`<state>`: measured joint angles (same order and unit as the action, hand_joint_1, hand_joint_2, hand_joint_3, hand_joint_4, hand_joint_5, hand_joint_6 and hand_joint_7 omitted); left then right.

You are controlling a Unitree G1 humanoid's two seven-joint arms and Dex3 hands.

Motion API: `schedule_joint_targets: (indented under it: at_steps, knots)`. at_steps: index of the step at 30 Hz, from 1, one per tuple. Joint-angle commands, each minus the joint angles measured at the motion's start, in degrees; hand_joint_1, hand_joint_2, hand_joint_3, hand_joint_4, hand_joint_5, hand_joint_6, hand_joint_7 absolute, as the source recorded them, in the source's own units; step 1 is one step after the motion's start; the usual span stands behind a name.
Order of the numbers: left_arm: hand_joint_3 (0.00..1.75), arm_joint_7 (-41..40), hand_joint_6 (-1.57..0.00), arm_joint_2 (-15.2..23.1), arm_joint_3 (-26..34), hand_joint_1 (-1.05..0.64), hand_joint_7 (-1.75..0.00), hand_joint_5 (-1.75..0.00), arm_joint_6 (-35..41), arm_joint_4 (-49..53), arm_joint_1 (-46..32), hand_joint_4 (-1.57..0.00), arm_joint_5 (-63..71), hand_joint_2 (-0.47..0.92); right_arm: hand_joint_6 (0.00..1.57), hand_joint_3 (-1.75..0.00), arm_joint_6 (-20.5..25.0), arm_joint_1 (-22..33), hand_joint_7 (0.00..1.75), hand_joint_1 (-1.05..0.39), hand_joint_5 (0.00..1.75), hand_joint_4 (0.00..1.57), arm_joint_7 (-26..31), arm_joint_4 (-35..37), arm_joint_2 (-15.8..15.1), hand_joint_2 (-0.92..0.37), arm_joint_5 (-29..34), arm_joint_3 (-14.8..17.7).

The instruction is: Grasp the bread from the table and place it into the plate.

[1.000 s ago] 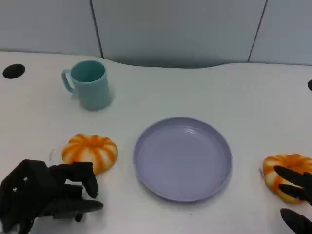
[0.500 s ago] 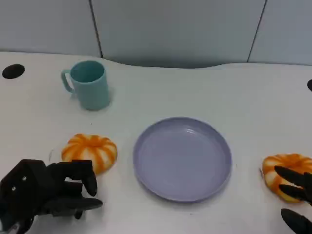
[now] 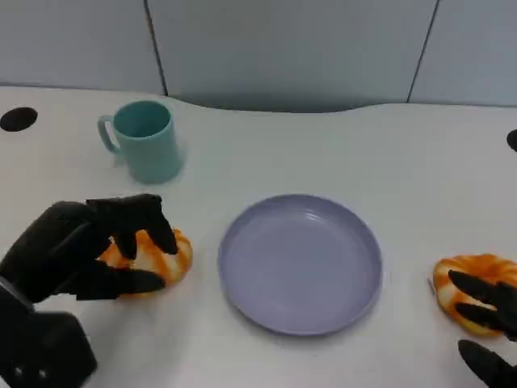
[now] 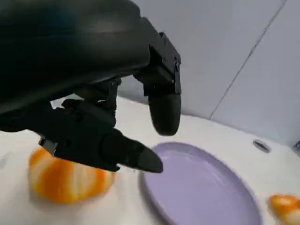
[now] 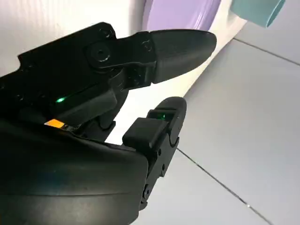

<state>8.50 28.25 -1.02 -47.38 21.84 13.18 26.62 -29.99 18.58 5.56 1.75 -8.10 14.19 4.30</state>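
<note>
- Where the white table [image 3: 339, 145] meets its far left edge, a small black round hole [image 3: 18, 119] is seen.
- Teal handled ceramic mug [image 3: 144, 139] stands upright behind the left hand.
- Left hand [image 3: 81, 246] arches over the orange-and-white ring-shaped bread [image 3: 157, 257], fingers above it; firm contact cannot be told.
- Round lilac plastic plate [image 3: 300, 263] lies centre, nothing in it.
- Second orange ring-shaped bread [image 3: 468, 279] sits right of the plate.
- Right hand [image 3: 485, 323] has fingers spread, tips over that bread.

The left hand [image 3: 89, 246] has moved forward over the left bread [image 3: 153, 257] — fingers now hovering above it.
</note>
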Motion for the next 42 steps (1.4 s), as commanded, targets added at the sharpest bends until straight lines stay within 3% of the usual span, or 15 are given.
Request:
schedule_joint_targets:
  at_steps: [1,3,5,9,12,21,27,32,34,37,42]
  knots:
    - [0.04,-4.9,-0.66,3.7,-0.1,-0.58,-0.08,-0.81,1.0,-4.1,0.7,-0.40,7.8,0.92,0.77,-0.32,0.8,0.7,0.00,-0.37,0.04,0.97,0.3,-1.5,0.1,-0.92,-0.1,-0.1]
    - [0.07,-1.2,-0.40,5.9,-1.1,-0.70,-0.02,-0.62,6.9,-9.5,0.7,-0.14,11.8,0.92,0.78,-0.32,0.7,1.0,0.00,-0.38,0.05,1.00,0.3,-1.8,0.2,-0.92,-0.2,-0.3]
    - [0.07,2.9,-0.30,7.5,-2.6,-0.75,-0.01,-0.52,11.4,-13.2,1.4,-0.05,14.2,0.91,0.78,-0.32,0.7,1.2,0.00,-0.38,0.06,1.00,0.4,-2.0,0.3,-0.92,-0.1,-0.4]
    - [0.03,10.7,-0.10,9.5,-7.2,-0.85,-0.02,-0.14,18.6,-15.7,4.7,0.00,18.4,0.91,0.77,-0.32,0.0,1.1,0.00,-0.37,0.03,0.94,1.0,-1.6,0.2,-0.92,0.9,-0.6]
    - [0.01,13.4,-0.06,9.9,-10.0,-0.80,-0.01,-0.02,21.7,-15.2,7.2,0.00,20.5,0.90,0.77,-0.32,-0.5,0.9,0.00,-0.36,0.02,0.93,1.2,-1.2,0.3,-0.92,0.9,-0.6]
    - [0.00,16.4,-0.08,7.1,-18.9,-0.75,-0.01,0.00,27.2,-4.8,15.9,0.00,23.4,0.86,0.78,-0.32,1.6,1.5,0.00,-0.37,0.06,1.00,0.5,-3.0,0.3,-0.92,-0.5,-0.2]
    - [0.00,13.3,-0.09,2.2,-26.3,-0.73,-0.01,0.00,28.8,11.9,24.2,0.00,26.7,0.81,0.77,-0.32,1.1,1.8,0.00,-0.37,0.06,0.99,1.1,-3.3,-0.1,-0.92,0.3,0.2]
    - [0.03,8.8,-0.09,-1.0,-30.5,-0.87,-0.01,-0.02,28.7,23.7,29.4,-0.04,28.0,0.87,0.77,-0.32,0.9,1.9,0.00,-0.37,0.06,1.00,1.5,-3.4,-0.2,-0.92,0.9,0.4]
    - [0.07,7.4,-0.09,-2.9,-32.4,-0.91,-0.01,-0.02,29.3,29.7,31.9,-0.04,28.7,0.91,0.77,-0.32,1.1,2.2,0.00,-0.37,0.07,1.00,1.7,-4.1,-0.1,-0.92,1.0,0.6]
    - [0.29,4.2,-0.09,-4.8,-35.3,-0.91,0.00,-0.03,29.8,35.9,34.4,-0.06,30.0,0.92,0.77,-0.32,2.3,2.9,0.00,-0.37,0.05,0.97,1.7,-5.8,0.2,-0.92,1.3,0.7]
    - [0.39,-1.2,-0.08,-7.8,-37.6,-0.90,-0.01,-0.03,31.6,43.4,35.9,-0.07,29.8,0.92,0.76,-0.32,2.4,3.3,0.00,-0.37,0.02,0.92,1.9,-6.7,0.1,-0.92,1.3,1.2]
